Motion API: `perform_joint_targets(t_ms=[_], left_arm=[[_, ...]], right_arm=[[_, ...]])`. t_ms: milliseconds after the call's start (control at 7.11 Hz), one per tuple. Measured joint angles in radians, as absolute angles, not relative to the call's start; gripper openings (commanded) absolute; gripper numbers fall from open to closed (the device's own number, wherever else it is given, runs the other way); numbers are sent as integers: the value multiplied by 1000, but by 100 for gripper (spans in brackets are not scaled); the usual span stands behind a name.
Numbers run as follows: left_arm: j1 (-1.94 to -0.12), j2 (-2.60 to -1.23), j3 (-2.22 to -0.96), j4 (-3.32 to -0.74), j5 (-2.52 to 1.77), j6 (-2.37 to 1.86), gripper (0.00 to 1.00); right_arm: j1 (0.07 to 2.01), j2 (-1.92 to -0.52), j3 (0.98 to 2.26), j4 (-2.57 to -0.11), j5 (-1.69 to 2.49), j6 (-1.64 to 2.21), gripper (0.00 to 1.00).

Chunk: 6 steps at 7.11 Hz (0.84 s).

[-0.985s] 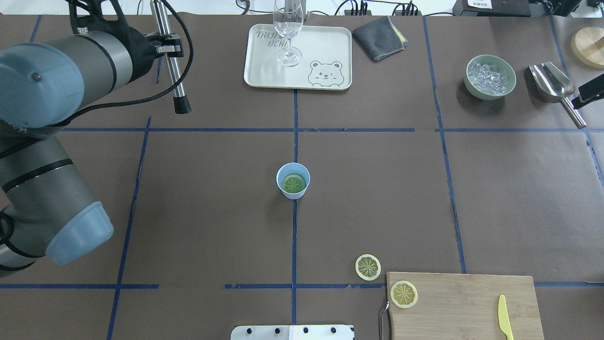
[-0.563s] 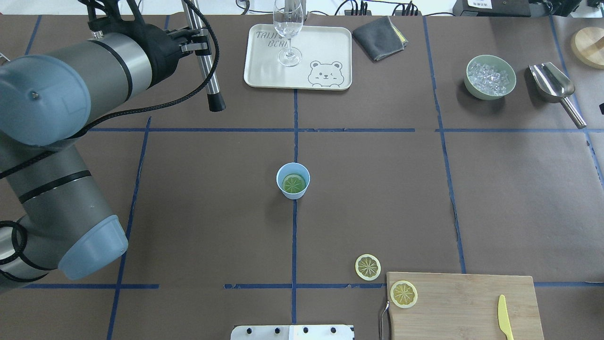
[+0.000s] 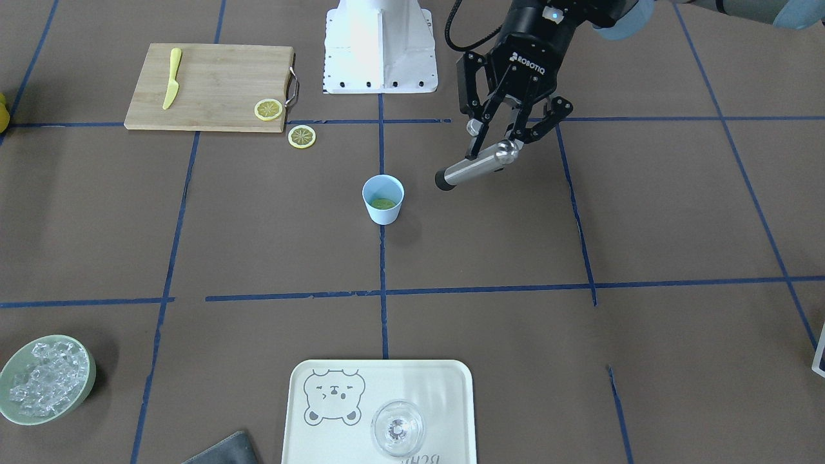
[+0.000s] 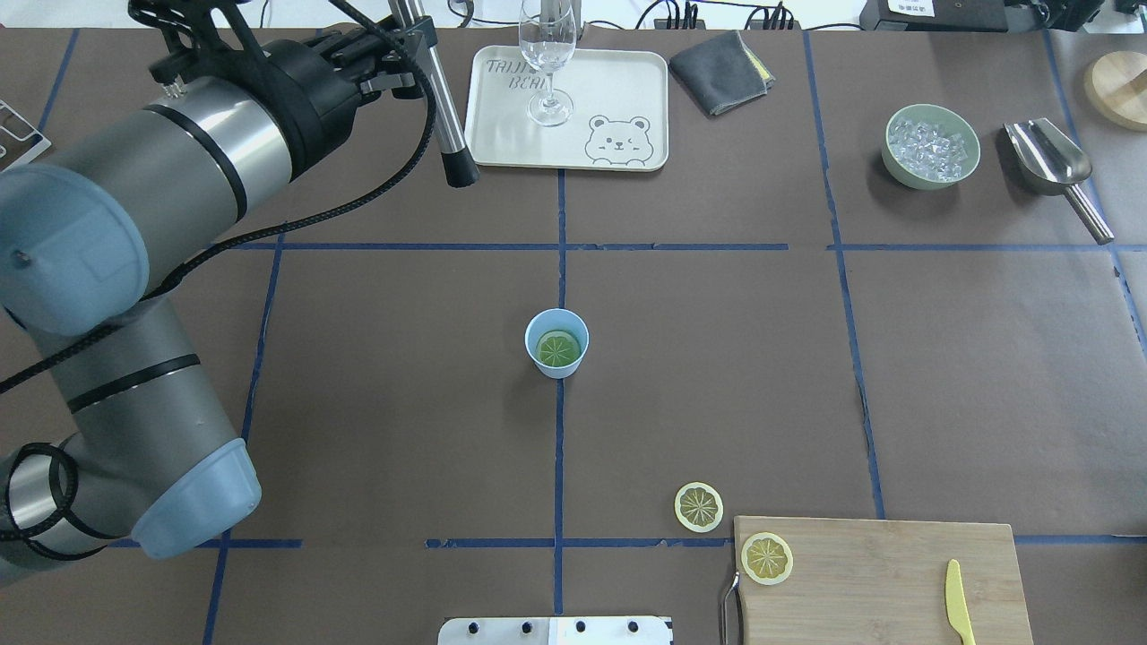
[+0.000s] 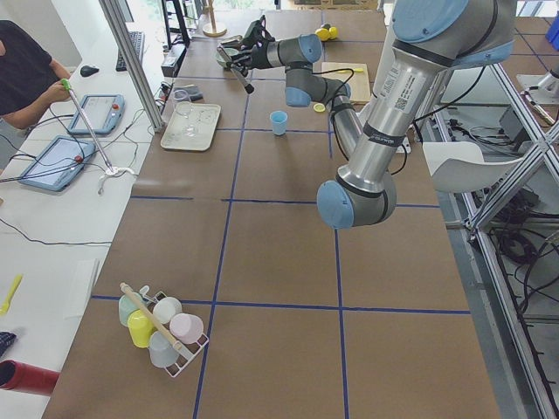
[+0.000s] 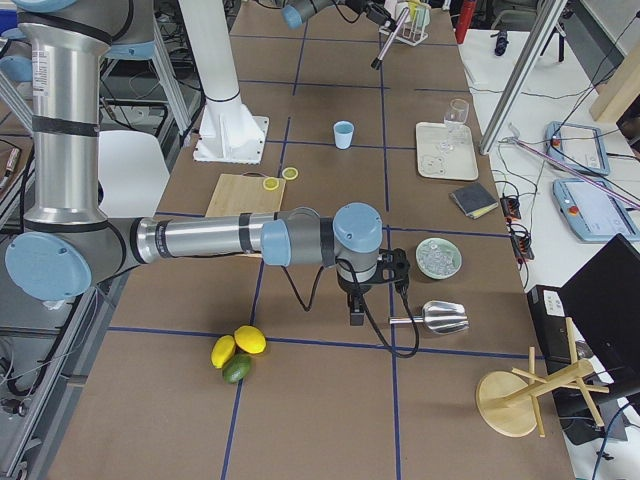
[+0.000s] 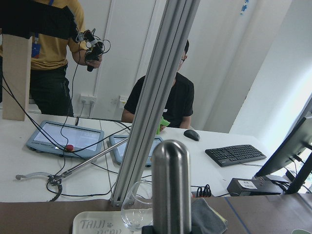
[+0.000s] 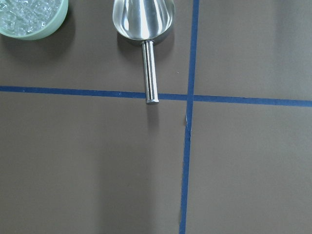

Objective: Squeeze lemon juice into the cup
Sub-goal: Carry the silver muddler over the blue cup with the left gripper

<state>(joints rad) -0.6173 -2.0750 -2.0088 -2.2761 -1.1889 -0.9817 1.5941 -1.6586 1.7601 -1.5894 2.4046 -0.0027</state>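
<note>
The light-blue cup (image 4: 556, 358) stands at the table's middle, with one lemon slice (image 4: 557, 348) lying flat inside it; the cup also shows in the front view (image 3: 383, 209). Two more lemon slices lie near the front right, one on the table (image 4: 699, 506) and one on the cutting board (image 4: 767, 557). My left gripper (image 3: 508, 143) is shut on a steel rod with a black tip (image 3: 477, 167), held in the air to the back left of the cup. My right gripper (image 6: 356, 303) shows only in the right side view, and I cannot tell whether it is open or shut.
A cream tray (image 4: 627, 90) with a clear glass (image 4: 547, 54) and a grey cloth (image 4: 721, 70) stand at the back. A green bowl of ice (image 4: 930, 146) and a steel scoop (image 4: 1048, 157) stand at the back right. A yellow knife (image 4: 959, 602) lies on the cutting board (image 4: 887, 582).
My left arm has swung to the right and up with the rod in its gripper. My right gripper has left the overhead view's right edge.
</note>
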Motion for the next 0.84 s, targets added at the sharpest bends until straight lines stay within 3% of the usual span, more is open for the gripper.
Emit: perform_joint_targets(t_ms=[844], left_arm=[[-369,-2056,-1913,-2568,-800,-761,0]], right_arm=[[1626,-1609,1695,-1585,2406,-32,100]])
